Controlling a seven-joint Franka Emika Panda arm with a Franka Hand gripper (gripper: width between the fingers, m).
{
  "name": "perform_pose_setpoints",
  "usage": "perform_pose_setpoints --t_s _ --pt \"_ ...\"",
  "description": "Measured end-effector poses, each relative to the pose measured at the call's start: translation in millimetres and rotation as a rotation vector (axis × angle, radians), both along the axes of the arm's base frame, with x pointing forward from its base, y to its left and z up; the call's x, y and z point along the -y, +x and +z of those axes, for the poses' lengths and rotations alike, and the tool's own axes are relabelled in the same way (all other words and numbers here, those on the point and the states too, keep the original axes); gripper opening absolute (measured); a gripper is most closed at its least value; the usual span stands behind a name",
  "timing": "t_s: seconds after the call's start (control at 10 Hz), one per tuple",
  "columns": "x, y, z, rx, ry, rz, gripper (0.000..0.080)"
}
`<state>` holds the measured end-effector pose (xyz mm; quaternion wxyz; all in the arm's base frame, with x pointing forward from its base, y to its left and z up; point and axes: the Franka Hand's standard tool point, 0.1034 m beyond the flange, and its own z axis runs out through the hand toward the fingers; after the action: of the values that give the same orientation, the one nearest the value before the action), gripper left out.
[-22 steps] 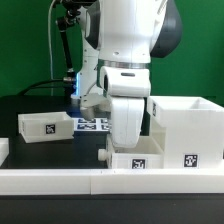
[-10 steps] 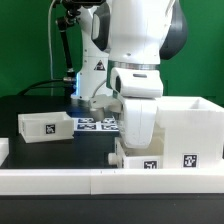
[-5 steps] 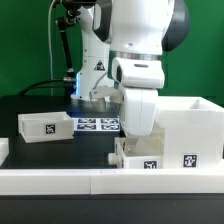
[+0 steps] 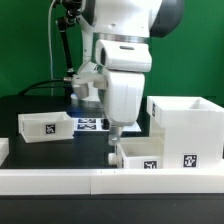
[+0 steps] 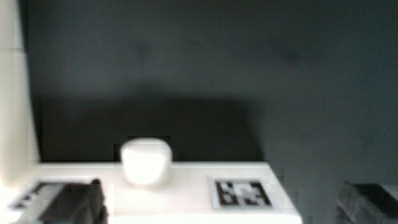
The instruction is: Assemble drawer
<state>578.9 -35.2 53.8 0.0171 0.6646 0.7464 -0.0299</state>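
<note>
The drawer's tall white shell [image 4: 185, 122] stands at the exterior view's right. One small tray [image 4: 137, 157] sits against the shell's left side, behind the rail. In the wrist view this tray [image 5: 178, 190] shows a white knob [image 5: 144, 161] and a marker tag [image 5: 240, 192]. The second small tray [image 4: 45, 126] lies apart at the exterior view's left. My gripper [image 4: 113, 138] points down just above the left end of the near tray. In the wrist view my gripper [image 5: 217, 205] is open, with dark fingers [image 5: 63, 204] wide apart and nothing held.
A long low white rail [image 4: 70, 180] runs along the table's front. The marker board [image 4: 92, 124] lies flat behind the arm, between the two trays. A black stand with cables [image 4: 62, 60] rises at the back left.
My hand has risen and moved to the exterior view's left, just above the near tray's left end. The tray has shifted slightly right, against the shell. The other tray has not moved.
</note>
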Motion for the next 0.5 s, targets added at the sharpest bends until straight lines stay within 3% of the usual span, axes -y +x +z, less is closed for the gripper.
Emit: perform_pose_setpoints --t_s 0.1,0.5 --pt "5.5 6.4 -3.1 0.0 -0.003 -0.004 0.0649" --pt "20.0 5.0 -6.0 -0.005 0.002 0.001 0.0649"
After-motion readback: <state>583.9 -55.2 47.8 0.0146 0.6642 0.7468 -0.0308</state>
